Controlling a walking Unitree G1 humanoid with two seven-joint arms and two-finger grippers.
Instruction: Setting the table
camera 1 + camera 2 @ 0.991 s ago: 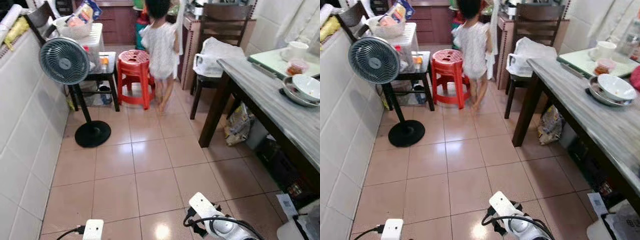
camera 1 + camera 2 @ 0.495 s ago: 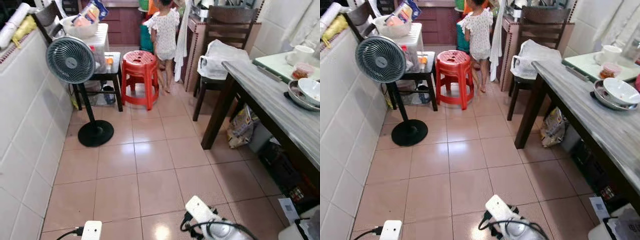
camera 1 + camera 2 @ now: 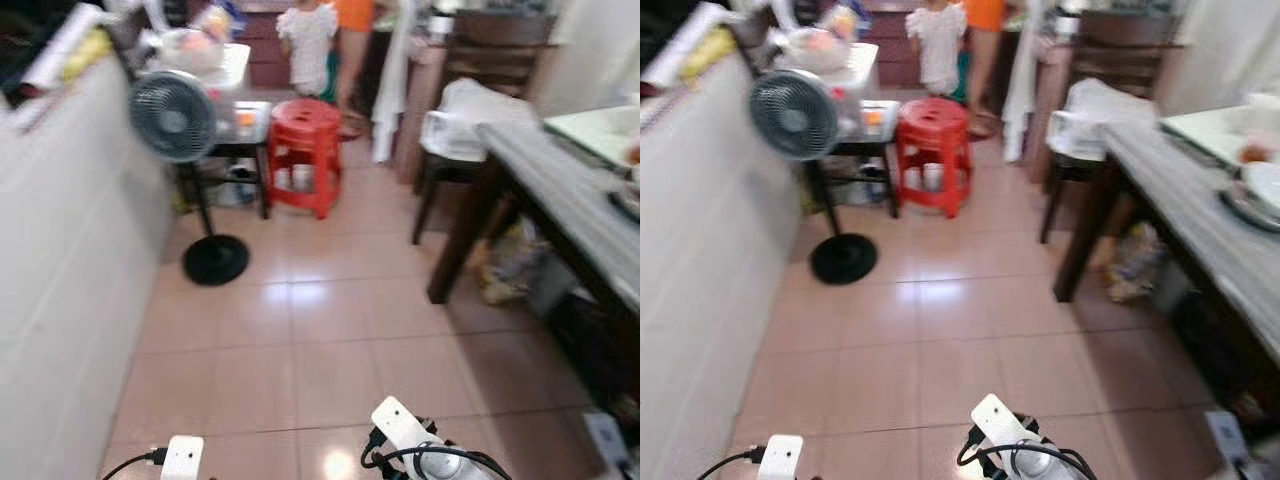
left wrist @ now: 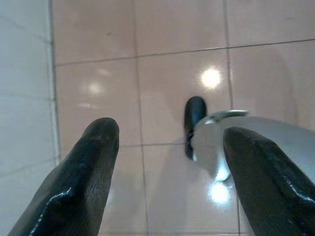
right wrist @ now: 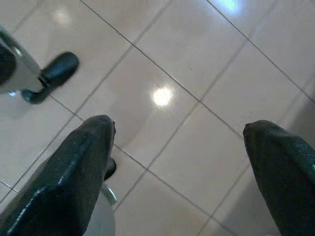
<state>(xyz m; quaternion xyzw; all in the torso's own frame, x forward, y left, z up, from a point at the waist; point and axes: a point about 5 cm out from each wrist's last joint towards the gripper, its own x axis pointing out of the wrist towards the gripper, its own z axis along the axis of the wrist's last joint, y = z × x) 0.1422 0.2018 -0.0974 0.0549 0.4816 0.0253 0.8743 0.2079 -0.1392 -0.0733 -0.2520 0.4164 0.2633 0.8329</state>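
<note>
A long grey-topped dining table [image 3: 1200,215] runs along the right, with a metal dish and a white bowl [image 3: 1262,190] on it and a pale tray [image 3: 1215,122] further back. Both arms hang low at the bottom edge of the eye views. My left gripper [image 4: 167,162] is open over the floor tiles, nothing between its fingers. My right gripper [image 5: 182,162] is open too, pointing at bare tiles. The head views are blurred.
A standing fan [image 3: 175,118] on a round black base is at the left by the white tiled wall. Behind it are a red stool [image 3: 305,128], a dark side table with a basin, a dark chair [image 3: 470,110] with white bags, and two people [image 3: 310,40].
The whole picture has shifted right and blurred, so the camera has turned left. The small person has gone further away, and a second person in orange is now beside them.
</note>
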